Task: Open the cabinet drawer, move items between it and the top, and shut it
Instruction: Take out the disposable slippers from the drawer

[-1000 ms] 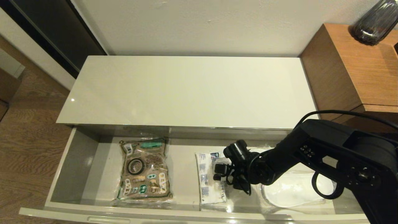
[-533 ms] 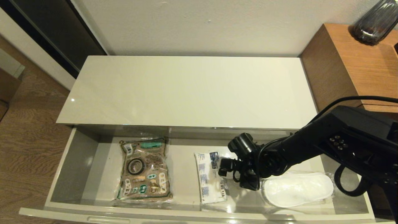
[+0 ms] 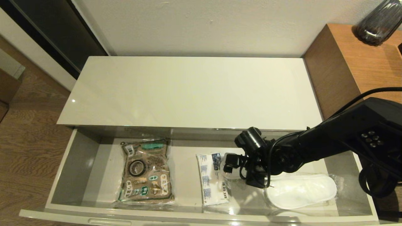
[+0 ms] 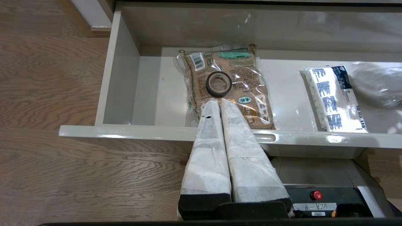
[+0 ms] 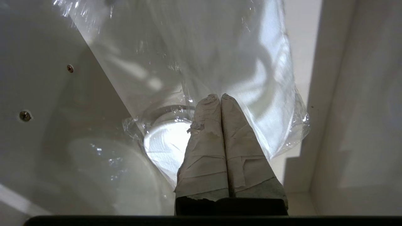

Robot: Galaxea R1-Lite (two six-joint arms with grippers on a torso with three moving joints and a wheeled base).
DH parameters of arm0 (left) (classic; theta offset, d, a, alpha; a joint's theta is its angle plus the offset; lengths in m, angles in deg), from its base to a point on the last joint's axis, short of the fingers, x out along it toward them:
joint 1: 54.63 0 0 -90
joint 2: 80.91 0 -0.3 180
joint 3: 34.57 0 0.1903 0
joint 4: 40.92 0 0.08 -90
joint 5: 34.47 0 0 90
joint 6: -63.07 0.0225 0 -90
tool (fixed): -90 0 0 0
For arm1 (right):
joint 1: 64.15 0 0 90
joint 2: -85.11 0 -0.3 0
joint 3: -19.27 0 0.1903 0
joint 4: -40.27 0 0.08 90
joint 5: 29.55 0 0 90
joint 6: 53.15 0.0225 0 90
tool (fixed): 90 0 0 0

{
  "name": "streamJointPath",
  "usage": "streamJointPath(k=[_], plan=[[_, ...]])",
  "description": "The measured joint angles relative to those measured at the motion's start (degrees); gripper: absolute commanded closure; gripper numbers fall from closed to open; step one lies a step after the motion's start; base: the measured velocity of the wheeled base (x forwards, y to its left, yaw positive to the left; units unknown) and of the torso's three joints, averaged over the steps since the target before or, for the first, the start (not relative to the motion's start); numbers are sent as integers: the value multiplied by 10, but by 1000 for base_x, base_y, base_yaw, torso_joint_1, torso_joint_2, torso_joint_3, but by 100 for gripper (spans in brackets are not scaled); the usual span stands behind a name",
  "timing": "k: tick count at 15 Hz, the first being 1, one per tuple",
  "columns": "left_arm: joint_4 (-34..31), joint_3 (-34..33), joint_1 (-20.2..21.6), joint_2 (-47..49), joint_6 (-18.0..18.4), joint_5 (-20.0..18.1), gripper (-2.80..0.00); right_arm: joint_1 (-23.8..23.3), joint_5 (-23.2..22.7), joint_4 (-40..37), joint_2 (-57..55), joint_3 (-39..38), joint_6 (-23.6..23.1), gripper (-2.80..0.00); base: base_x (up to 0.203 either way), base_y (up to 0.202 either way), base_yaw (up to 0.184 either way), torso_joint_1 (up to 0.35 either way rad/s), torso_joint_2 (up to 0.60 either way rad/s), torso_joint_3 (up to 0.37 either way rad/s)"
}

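Observation:
The cabinet drawer (image 3: 78, 163) stands pulled out below the bare glossy top (image 3: 188, 91). Inside it, a small black tape roll (image 3: 137, 168) (image 4: 219, 83) lies on the brown patterned pouch (image 3: 146, 185) at the left. The tissue pack (image 3: 212, 179) (image 4: 334, 100) lies in the middle, and the wrapped white slippers (image 3: 300, 190) (image 5: 166, 146) lie at the right. My right gripper (image 3: 257, 180) (image 5: 220, 95) reaches into the drawer and is shut on the left end of the slippers' clear wrap, which stretches away from its tips. My left gripper (image 4: 220, 101) is shut and empty, just in front of the drawer front (image 4: 125, 130).
A brown wooden side table (image 3: 361, 69) with a dark glass vase (image 3: 378, 22) stands right of the cabinet. Wood floor (image 3: 25, 141) lies to the left. The drawer's right wall (image 5: 355, 94) is well to the right of the right gripper.
My right arm has risen and swung toward the back right, uncovering the slippers. The gripper stays over the wrap's left end.

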Motion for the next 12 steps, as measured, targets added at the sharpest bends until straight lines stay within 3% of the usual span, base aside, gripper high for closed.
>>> streamJointPath(k=[6, 7, 12], plan=[[0, 0, 0, 0, 0, 0, 0, 4, 4, -32, 40, -14, 2, 0, 0, 0, 0, 0, 0, 0], [0, 0, 0, 0, 0, 0, 0, 4, 4, -27, 40, -19, 10, -280, 0, 0, 0, 0, 0, 0], [0, 0, 0, 0, 0, 0, 0, 5, 5, -4, 31, -26, 20, -280, 0, 0, 0, 0, 0, 0]])
